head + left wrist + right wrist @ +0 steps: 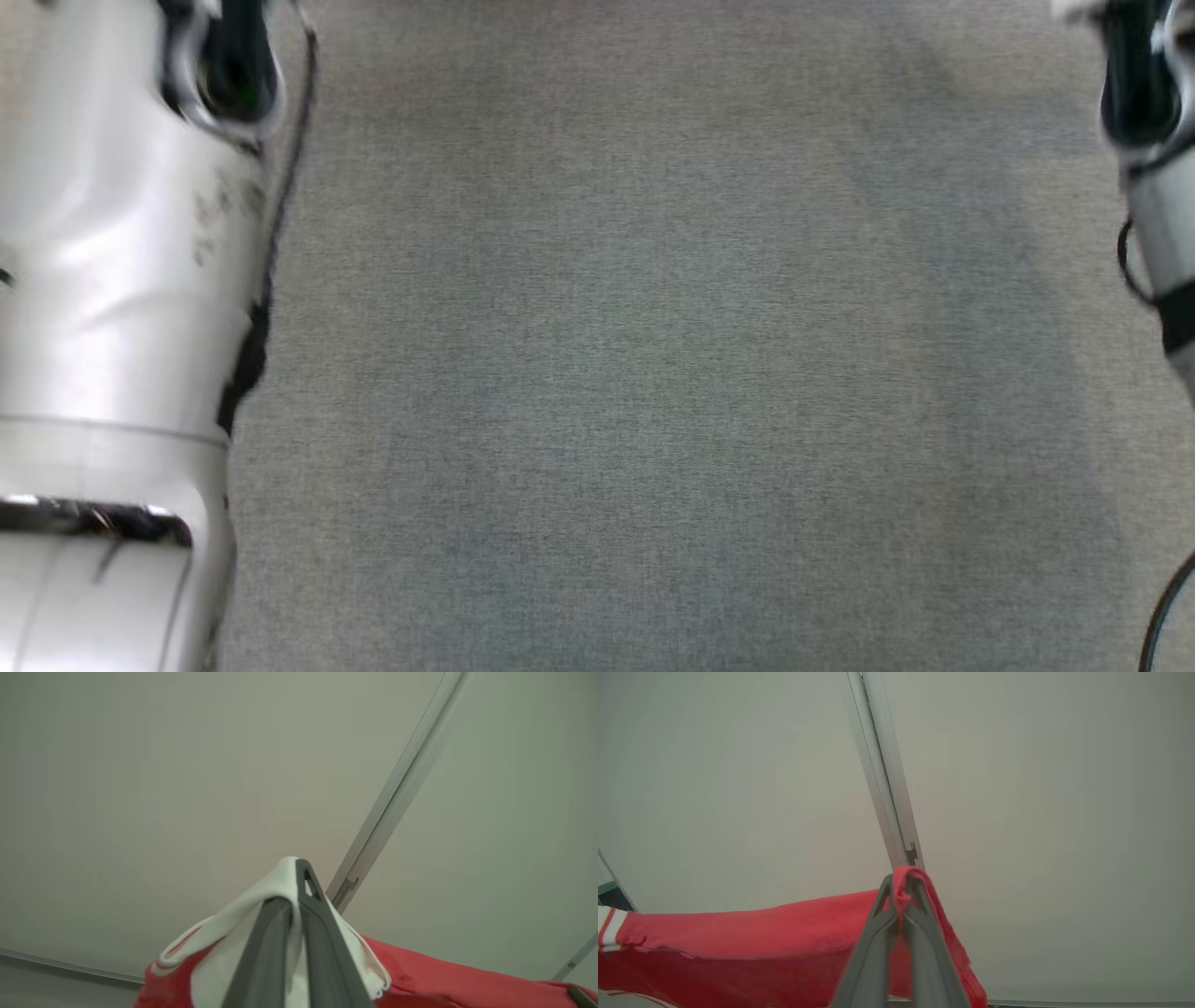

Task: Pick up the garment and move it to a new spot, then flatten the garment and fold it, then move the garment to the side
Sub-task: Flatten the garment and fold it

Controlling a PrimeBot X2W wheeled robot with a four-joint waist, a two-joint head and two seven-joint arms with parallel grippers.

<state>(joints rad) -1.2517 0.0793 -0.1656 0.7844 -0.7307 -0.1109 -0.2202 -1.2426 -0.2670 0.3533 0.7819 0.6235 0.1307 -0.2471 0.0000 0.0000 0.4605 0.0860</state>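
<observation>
Red jersey cloth with white striped trim, the garment (738, 933) is held aloft, clear of the grey woven worktop (653, 373), and stretched between both arms. The left fingers (317, 924) are clamped on its white edge, and the right fingers (873, 952) are pinched on a red edge. To lay it down well, I'd hold both grips firm with the span taut and level. Both arms should lower together over the worktop's middle, so the hanging hem lands first.
</observation>
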